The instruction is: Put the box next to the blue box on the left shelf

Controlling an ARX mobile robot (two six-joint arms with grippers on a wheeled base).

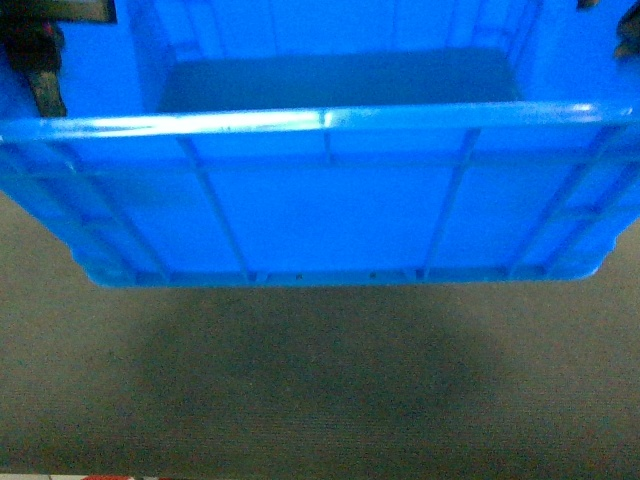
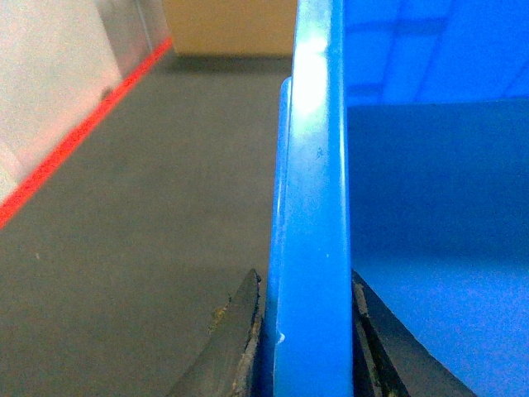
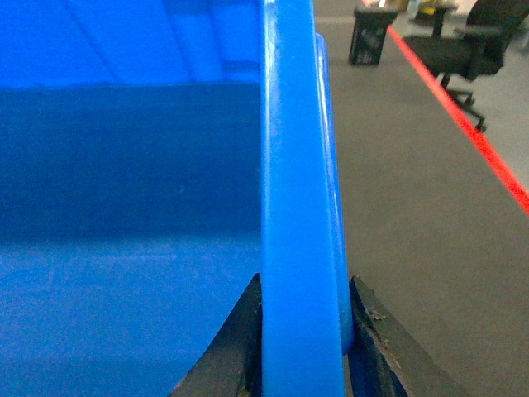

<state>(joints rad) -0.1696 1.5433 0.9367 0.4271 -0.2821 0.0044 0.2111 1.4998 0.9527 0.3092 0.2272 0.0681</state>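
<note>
The box (image 1: 320, 200), a large bright blue ribbed crate with a thick rim, hangs above the grey floor and fills the upper half of the head view. My left gripper (image 2: 304, 281) is shut on the box's left rim (image 2: 312, 207), one dark finger outside the wall and one inside. My right gripper (image 3: 305, 279) is shut the same way on the right rim (image 3: 297, 207). In the head view only dark parts of the left gripper (image 1: 40, 70) and right gripper (image 1: 625, 40) show at the top corners. The left shelf and the other blue box are out of view.
Grey carpet (image 1: 320, 390) lies under the box, darkened by its shadow. A red floor line (image 2: 74, 141) and a pale wall run on the left. On the right are another red line (image 3: 463, 116), a black office chair (image 3: 475, 50) and a dark bin (image 3: 368, 33).
</note>
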